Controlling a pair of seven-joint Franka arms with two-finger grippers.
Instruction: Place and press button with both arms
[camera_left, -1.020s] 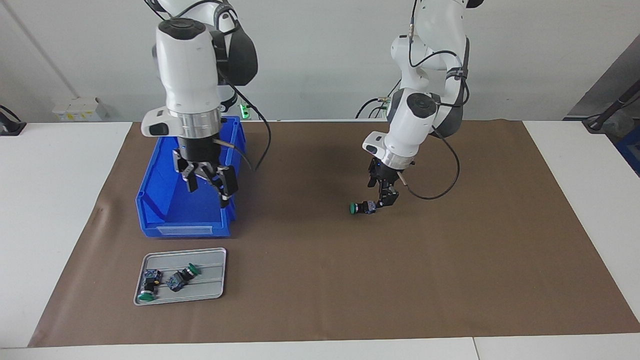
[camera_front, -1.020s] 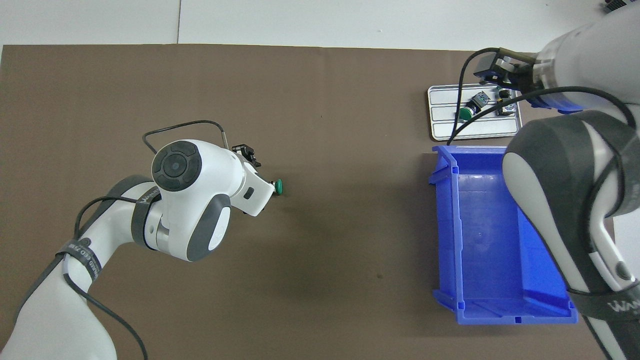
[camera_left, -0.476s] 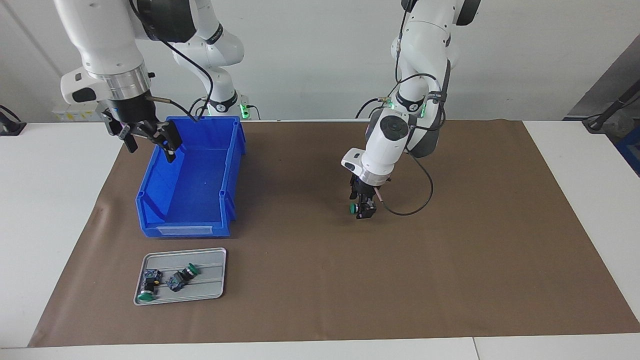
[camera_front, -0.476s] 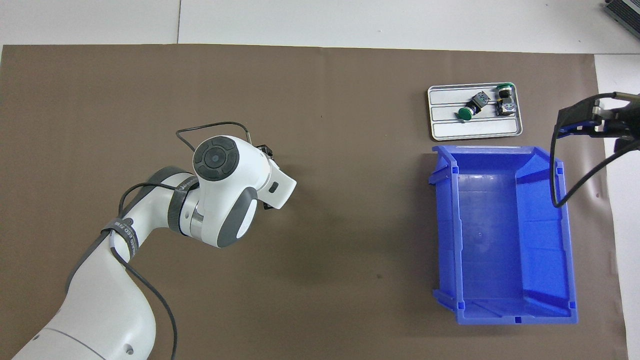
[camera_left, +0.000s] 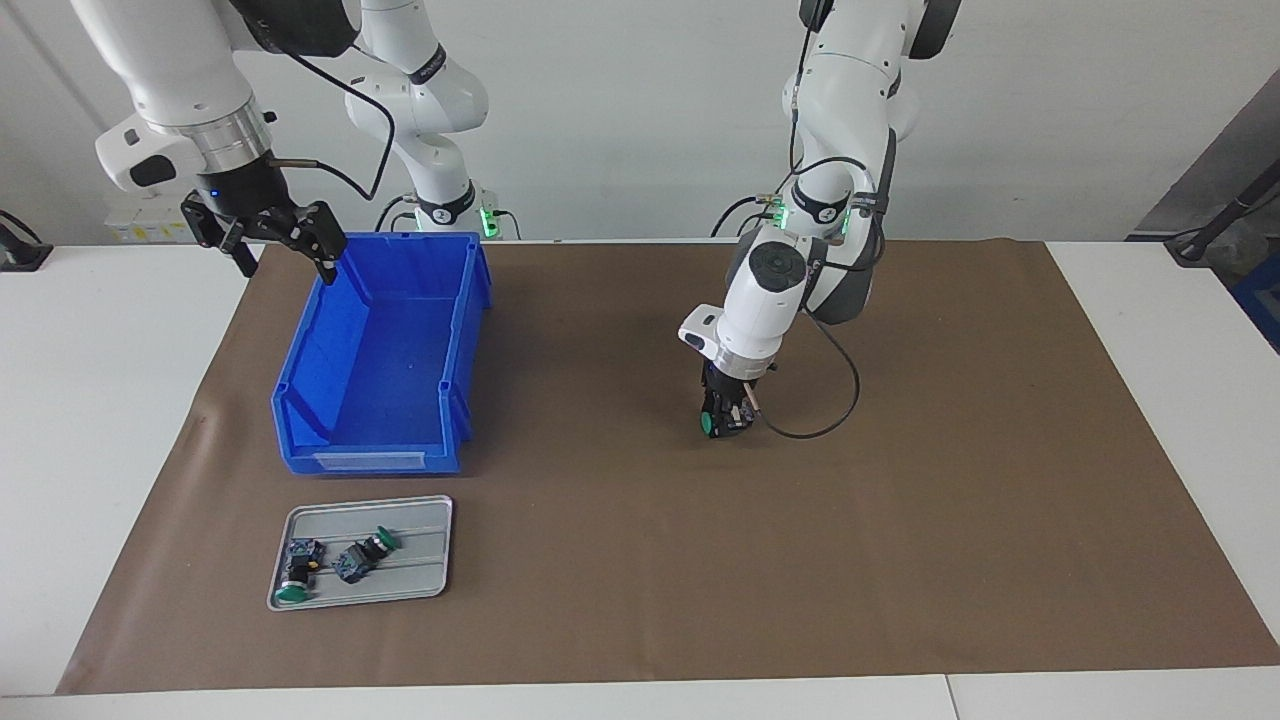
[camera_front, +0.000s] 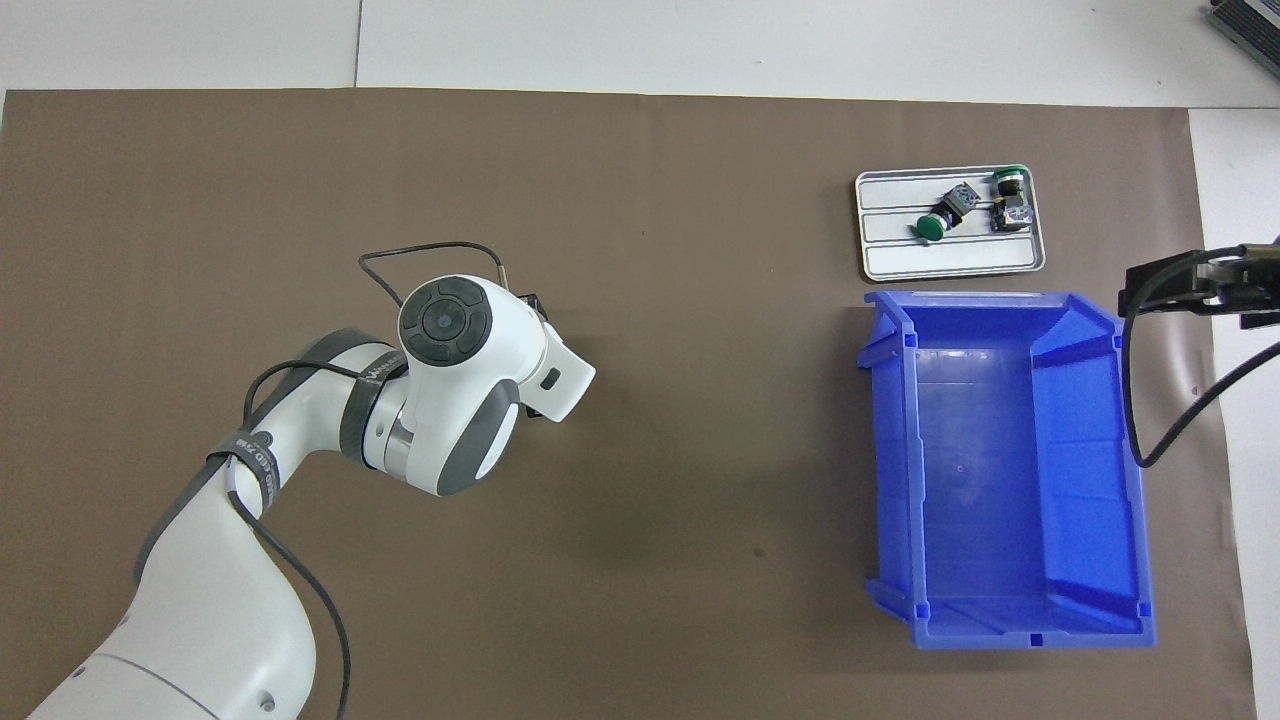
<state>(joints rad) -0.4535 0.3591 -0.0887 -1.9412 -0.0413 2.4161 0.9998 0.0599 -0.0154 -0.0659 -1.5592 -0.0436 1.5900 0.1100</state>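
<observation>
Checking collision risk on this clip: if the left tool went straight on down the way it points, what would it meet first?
The left tool points steeply down, shut on the button, low over the brown mat. It would likely meet bare mat first, button leading; whether it already touches is unclear.

A small push-button switch (camera_left: 713, 424) with a green cap sat low at the brown mat (camera_left: 900, 520) in mid-tabletop, clasped by the left end effector (camera_left: 724, 415), cap facing the right arm's end.

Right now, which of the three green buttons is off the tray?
The button in the left gripper, low over the brown mat; the other two lie on the tray.
</observation>
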